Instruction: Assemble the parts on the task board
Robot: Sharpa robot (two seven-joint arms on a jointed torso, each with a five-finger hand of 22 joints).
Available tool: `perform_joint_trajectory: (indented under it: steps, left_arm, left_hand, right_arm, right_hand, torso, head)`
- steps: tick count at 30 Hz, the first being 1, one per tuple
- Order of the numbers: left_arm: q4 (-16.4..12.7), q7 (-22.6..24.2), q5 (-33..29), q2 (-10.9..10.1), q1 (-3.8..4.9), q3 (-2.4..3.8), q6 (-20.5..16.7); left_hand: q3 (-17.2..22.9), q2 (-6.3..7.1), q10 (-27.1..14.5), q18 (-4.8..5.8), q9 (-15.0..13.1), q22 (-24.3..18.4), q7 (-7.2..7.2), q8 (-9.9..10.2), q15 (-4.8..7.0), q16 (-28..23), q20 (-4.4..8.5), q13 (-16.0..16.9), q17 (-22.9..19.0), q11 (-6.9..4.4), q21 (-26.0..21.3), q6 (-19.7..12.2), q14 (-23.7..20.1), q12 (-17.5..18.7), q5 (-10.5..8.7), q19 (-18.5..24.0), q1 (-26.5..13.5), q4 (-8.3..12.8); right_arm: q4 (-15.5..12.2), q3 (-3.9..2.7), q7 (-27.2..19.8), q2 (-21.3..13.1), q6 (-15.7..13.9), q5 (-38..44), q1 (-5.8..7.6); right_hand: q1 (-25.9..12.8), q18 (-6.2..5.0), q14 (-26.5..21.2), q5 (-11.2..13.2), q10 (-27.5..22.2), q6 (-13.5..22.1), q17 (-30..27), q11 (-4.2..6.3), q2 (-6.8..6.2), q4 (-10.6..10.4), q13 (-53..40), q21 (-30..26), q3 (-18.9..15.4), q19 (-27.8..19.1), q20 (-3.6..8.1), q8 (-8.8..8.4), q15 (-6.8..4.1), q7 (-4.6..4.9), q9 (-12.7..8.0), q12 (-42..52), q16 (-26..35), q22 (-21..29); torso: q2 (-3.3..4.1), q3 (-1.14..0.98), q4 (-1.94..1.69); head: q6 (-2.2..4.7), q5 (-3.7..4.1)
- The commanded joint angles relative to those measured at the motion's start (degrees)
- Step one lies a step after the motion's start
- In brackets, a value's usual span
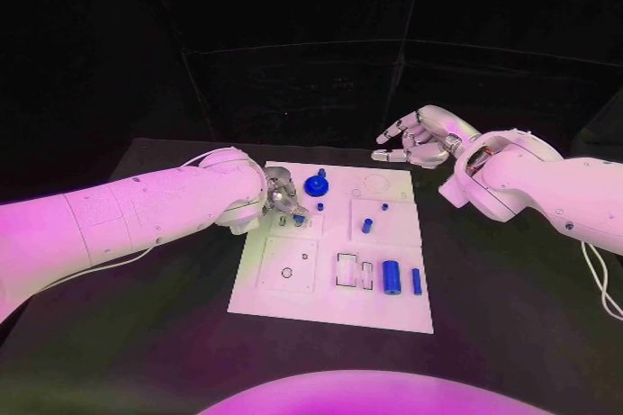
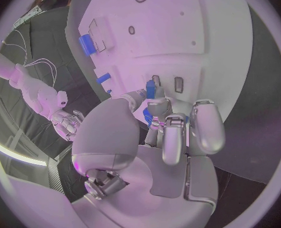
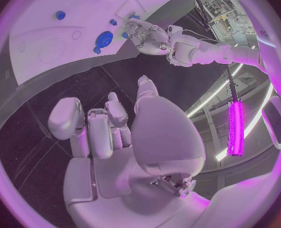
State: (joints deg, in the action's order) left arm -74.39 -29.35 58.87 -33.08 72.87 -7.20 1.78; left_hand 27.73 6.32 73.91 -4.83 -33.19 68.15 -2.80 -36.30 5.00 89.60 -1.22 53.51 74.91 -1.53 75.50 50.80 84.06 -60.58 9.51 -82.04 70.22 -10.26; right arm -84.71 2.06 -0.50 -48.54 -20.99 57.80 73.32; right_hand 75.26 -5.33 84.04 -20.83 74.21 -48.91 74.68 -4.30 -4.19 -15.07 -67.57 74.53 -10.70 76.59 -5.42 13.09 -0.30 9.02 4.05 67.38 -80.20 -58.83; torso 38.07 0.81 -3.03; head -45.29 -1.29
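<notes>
Over the white task board's (image 1: pixel 279 293) left edge, your left hand (image 1: pixel 281 202) pinches a small blue peg (image 2: pixel 150 89) upright above its slots, while your right hand (image 1: pixel 418 137) hangs empty, fingers loosely apart, beyond the far edge.

The task board (image 1: pixel 325 284) is a white plate on a black table (image 1: pixel 519 343). The parts on it are blue: a thick cylinder (image 1: pixel 391 277), a thinner rod (image 1: pixel 417 281) beside it and a small peg (image 1: pixel 367 224). Both arms are white, and the left hand (image 1: pixel 284 202) and right hand (image 1: pixel 416 138) are silver.
</notes>
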Motion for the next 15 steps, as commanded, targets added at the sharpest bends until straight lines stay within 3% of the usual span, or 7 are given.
perform_joint_trajectory:
  steps: [1,15]
  left_arm:
    - [0.3,-0.2,2.8,0.2,-0.1,-0.14,-1.7]
    - [0.4,-1.4,4.3,0.0,-0.56,-0.5,2.0]
  left_hand:
    - [10.8,-0.1,0.5,0.31,-0.1,0.1,-0.08,-0.3,0.02,0.4,-0.06,0.0,15.1,0.02,0.1,-0.1,5.9,-0.3,-0.09,-0.1,-0.5,10.4]
    - [12.0,0.55,0.7,0.28,-0.5,0.1,0.07,-0.8,0.12,0.4,0.02,0.1,15.1,-0.11,0.0,0.1,5.9,-0.4,0.46,-0.1,-1.3,10.8]
  right_arm:
    - [0.0,-0.05,-0.6,0.0,0.0,-0.2,0.12]
    - [0.2,-0.04,-0.6,0.2,0.2,-0.6,0.12]
  right_hand:
    - [0.0,-0.56,2.5,-0.1,-0.1,0.1,0.0,0.35,0.55,-0.1,0.1,-0.2,-0.3,-0.2,0.04,0.31,-0.32,-0.06,-0.1,-0.1,0.3,0.1]
    - [-0.1,-0.57,2.5,0.0,0.0,0.1,0.1,0.35,0.57,-0.1,0.0,-0.2,-0.3,-0.2,0.04,0.32,-0.32,-0.06,-0.1,-0.1,0.2,0.1]
  torso:
    - [0.07,0.0,0.11]
    - [0.03,-0.02,0.02]
  head:
    - [-0.05,-0.03]
    - [-0.29,-0.11]
